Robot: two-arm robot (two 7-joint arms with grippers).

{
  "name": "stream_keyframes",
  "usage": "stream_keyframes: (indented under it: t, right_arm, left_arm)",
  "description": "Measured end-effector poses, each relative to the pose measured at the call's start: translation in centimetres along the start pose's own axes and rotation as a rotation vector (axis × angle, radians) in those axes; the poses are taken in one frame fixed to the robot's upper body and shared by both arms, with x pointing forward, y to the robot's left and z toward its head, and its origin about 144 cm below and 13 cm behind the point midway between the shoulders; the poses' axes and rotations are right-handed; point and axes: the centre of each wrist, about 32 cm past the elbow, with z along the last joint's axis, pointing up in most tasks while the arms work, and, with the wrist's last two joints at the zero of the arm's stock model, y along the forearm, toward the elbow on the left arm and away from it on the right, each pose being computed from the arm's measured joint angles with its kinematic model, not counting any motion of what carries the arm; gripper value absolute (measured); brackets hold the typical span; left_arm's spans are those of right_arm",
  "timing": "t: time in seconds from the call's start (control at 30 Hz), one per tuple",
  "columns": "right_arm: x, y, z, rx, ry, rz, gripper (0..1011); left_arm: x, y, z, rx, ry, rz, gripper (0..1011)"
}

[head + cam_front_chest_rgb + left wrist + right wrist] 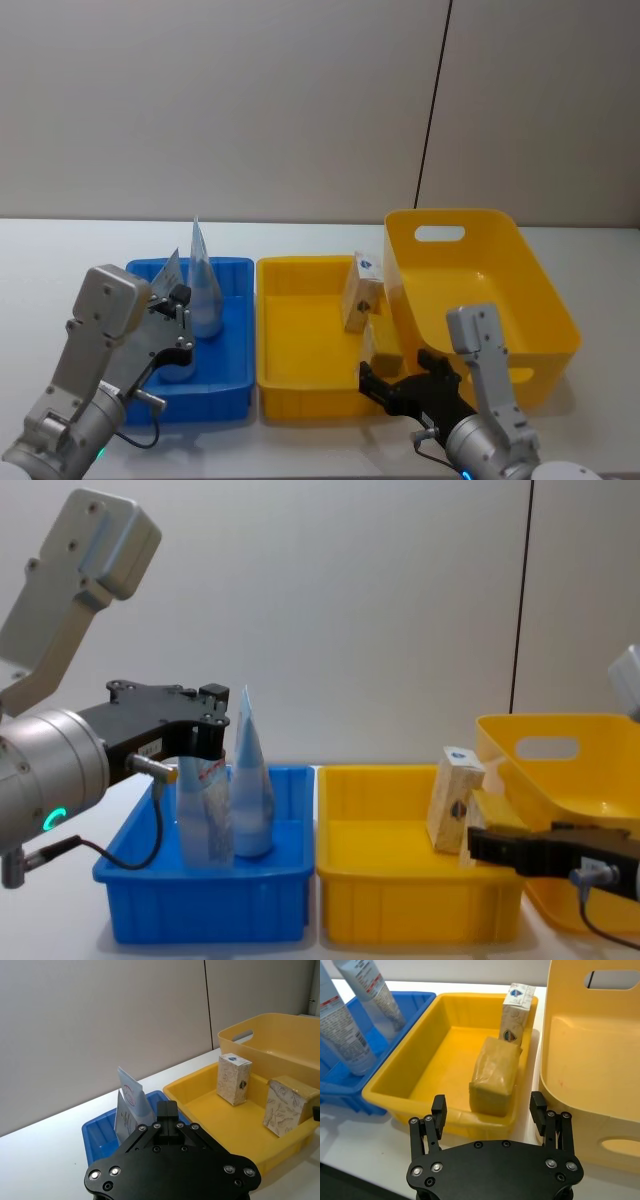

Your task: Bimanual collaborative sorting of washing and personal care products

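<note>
Lower left in the head view, the left gripper (182,300) is hovering with its fingers together on nothing, touching-close to the tubes (205,295) standing in the blue bin (225,263). Lower centre, the right gripper (488,1104), spread wide and empty, is facing the boxes (360,292) crowding the tray's (300,330) right wall. The tray's left half is lying open.

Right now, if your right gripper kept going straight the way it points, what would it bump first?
Probably the wrapped tan box lying in the yellow tray. The open right gripper points right at it, though it might clip the tray's near rim first; depth is unclear.
</note>
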Motion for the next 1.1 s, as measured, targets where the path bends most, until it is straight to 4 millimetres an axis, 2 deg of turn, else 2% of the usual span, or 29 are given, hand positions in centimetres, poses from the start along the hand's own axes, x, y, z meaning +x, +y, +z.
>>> stream_keyframes:
  t: [1.1]
  right_arm:
    - [-0.3, 2.0, 1.0, -0.019, -0.019, -0.019, 1001]
  left_arm:
    - [0.0, 0.0, 0.0, 0.000, 0.000, 0.000, 0]
